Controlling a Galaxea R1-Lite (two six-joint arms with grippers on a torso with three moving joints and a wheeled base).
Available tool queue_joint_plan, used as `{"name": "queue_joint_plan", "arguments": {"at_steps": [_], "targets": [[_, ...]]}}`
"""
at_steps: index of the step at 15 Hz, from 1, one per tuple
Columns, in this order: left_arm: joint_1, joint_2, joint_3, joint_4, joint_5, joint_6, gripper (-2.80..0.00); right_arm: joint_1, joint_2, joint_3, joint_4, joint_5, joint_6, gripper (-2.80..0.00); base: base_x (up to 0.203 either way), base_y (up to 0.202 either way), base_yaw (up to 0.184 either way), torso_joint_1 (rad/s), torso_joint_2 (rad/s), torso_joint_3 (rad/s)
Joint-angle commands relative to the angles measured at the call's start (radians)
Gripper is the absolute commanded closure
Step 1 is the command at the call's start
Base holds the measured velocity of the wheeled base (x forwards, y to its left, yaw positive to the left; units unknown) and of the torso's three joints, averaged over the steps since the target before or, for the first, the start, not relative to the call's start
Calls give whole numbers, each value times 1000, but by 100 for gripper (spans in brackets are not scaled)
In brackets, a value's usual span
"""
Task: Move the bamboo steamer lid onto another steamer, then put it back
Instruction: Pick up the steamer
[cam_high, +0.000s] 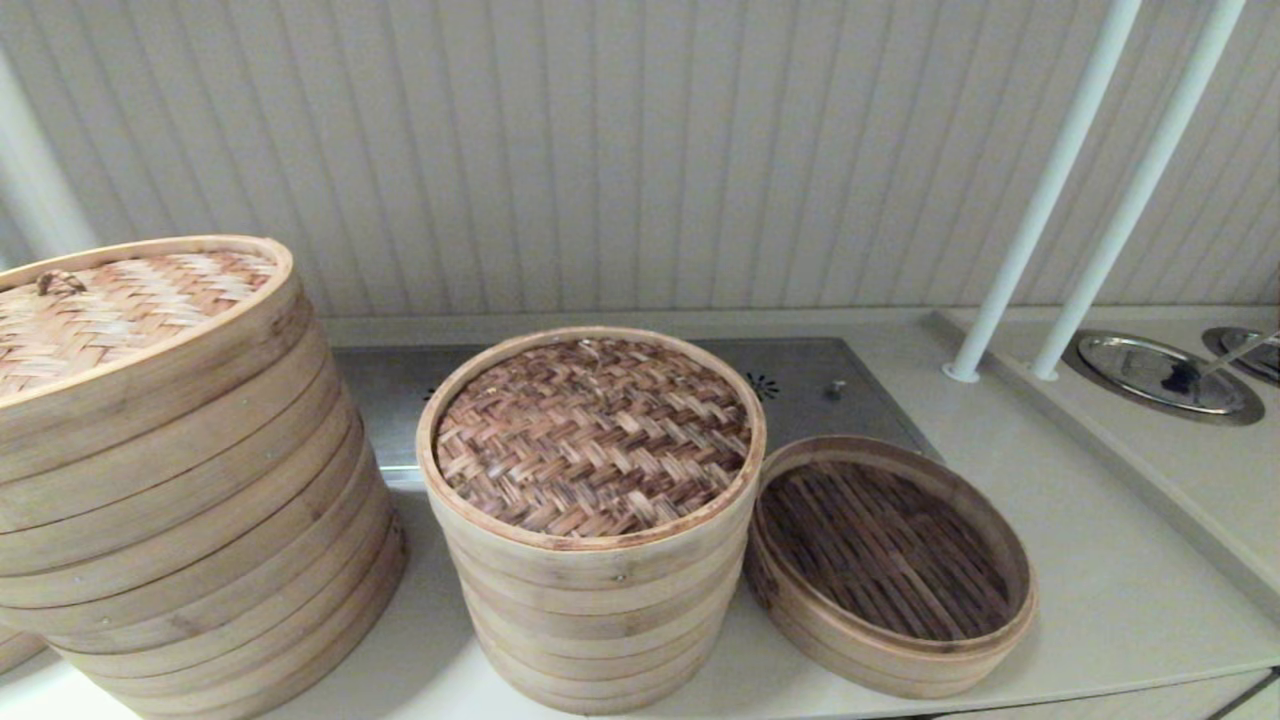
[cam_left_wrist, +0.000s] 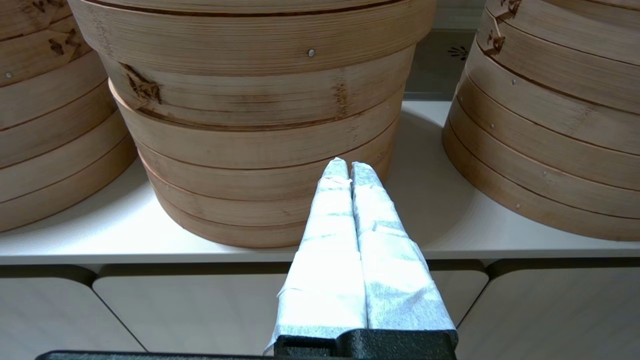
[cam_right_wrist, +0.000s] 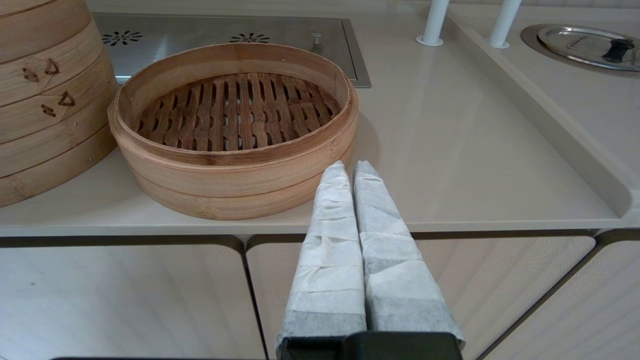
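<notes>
**Both claws clenched and empty, lid on middle stack**

The medium round bamboo steamer lid with dark brown herringbone-woven top and pale band rim (cam_high: 592, 436) sits flat on top of the middle multi-tier pale bamboo steamer stack (cam_high: 598, 610), centre of the pale countertop (cam_high: 1100, 570). Just right of that stack, touching or nearly touching its side, stands the single shallow round bamboo steamer tray with dark slatted bottom (cam_high: 890, 560), uncovered, nothing in it.

Left: big wide bamboo stack (cam_high: 190, 560) with a lighter-woven lid carrying a small loop handle (cam_high: 120, 300).

Left gripper (cam_left_wrist: 348, 166): white-wrapped fingers pressed together, clenched on nothing, held in front of the counter's near edge, pointing at the lower tiers of the big left stack; touches nothing. Not seen in the head view.

Right gripper (cam_right_wrist: 349, 167): wrapped fingers also pressed tight, holding nothing, held off the near counter edge, tips pointing at the near-right wall of the shallow tray; contact with it cannot be told.

Far side: steel panel (cam_high: 800, 385) set in the counter behind the stacks. Far right: two white poles (cam_high: 1080, 190), round metal lid with dark knob (cam_high: 1160, 375).
</notes>
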Motion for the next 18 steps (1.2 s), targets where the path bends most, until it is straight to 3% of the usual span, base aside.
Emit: {"name": "queue_joint_plan", "arguments": {"at_steps": [1, 15, 18], "targets": [[0, 0, 0, 0, 0, 0, 0, 0, 6, 3, 0, 1, -1, 0, 0, 0, 0, 0, 0, 0], [0, 0, 0, 0, 0, 0, 0, 1, 6, 0, 5, 1, -21, 0, 0, 0, 0, 0, 0, 0], [0, 0, 0, 0, -1, 0, 0, 2, 86, -56, 0, 4, -24, 0, 0, 0, 0, 0, 0, 0]]}}
